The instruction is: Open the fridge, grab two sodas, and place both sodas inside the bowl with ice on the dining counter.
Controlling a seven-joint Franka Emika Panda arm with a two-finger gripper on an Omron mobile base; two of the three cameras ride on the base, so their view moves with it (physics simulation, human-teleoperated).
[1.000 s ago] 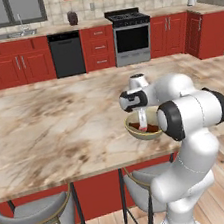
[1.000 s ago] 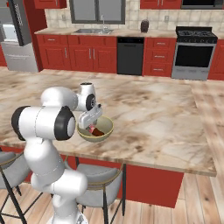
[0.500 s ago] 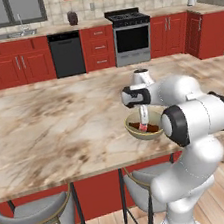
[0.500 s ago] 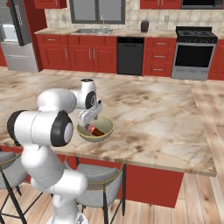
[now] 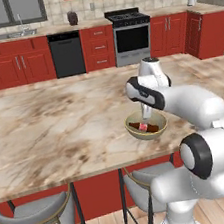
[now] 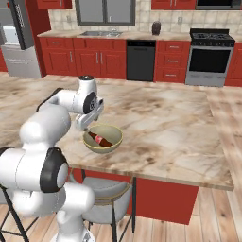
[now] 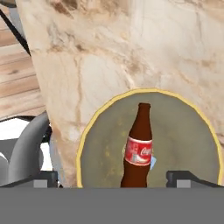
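Observation:
One soda (image 7: 138,148), a brown bottle with a red label, lies on its side in the olive bowl (image 7: 87,135). The bowl (image 5: 157,132) sits on the dining counter (image 5: 50,127) near its front edge. My gripper (image 5: 147,115) hangs open just above the bowl, and its dark fingertips (image 7: 181,177) stand wide on either side of the bottle without touching it. From the right I see the gripper (image 6: 84,126) at the bowl's left rim, the bowl (image 6: 113,145) and the soda (image 6: 100,140). The fridge (image 6: 14,52) stands at the far left.
Grey stools (image 5: 38,220) (image 6: 106,208) are tucked under the counter's near edge. Red cabinets, a black dishwasher (image 5: 66,54) and a steel stove (image 5: 131,38) line the back wall. The marbled counter (image 6: 179,127) stretches wide around the bowl.
The jaws have spread from partly shut to wide open, and the soda now lies loose in the bowl. The hand has lifted slightly above it.

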